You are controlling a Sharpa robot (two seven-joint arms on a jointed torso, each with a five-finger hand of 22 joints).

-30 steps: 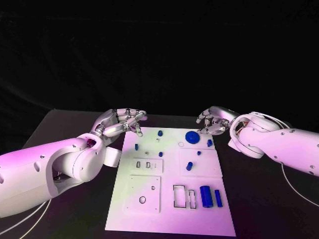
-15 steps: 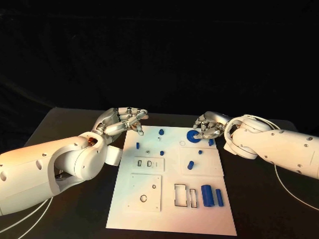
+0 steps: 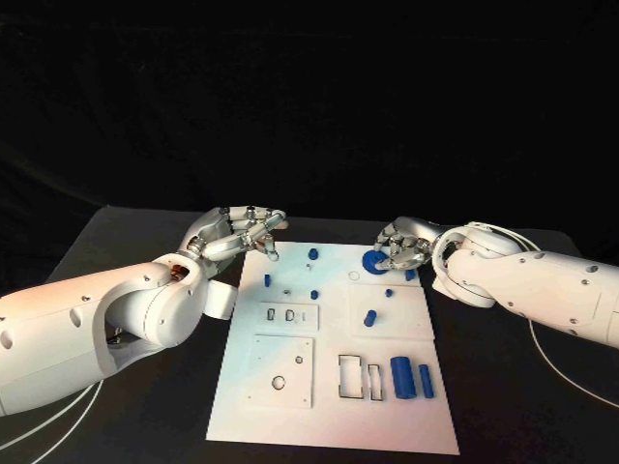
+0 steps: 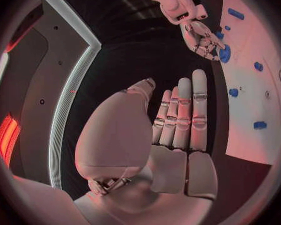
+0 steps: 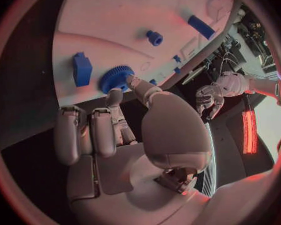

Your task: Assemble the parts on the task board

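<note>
The white task board [image 3: 289,362] lies in the middle of the black table. A blue gear [image 3: 375,263] rests flat near the board's far edge. My right hand [image 3: 401,246] is over it, thumb and a finger [image 5: 113,96] reaching to the rim of the gear [image 5: 117,77] from two sides. A blue block [image 5: 82,68] lies right beside the gear. My left hand [image 3: 240,232] hovers at the board's far left corner, fingers [image 4: 181,115] stretched out and holding nothing. Small blue pegs [image 3: 314,293] stand across the far half of the board. Two blue cylinders [image 3: 398,377] lie near its front right.
Rectangular slots [image 3: 354,379] and round holes [image 3: 278,385] are cut into the board's near half. Black table [image 3: 129,242] surrounds the board on all sides. The two forearms flank the board's far half.
My right hand has dropped down and left onto the blue gear, and its fingers are at the rim. The left hand has barely moved.
</note>
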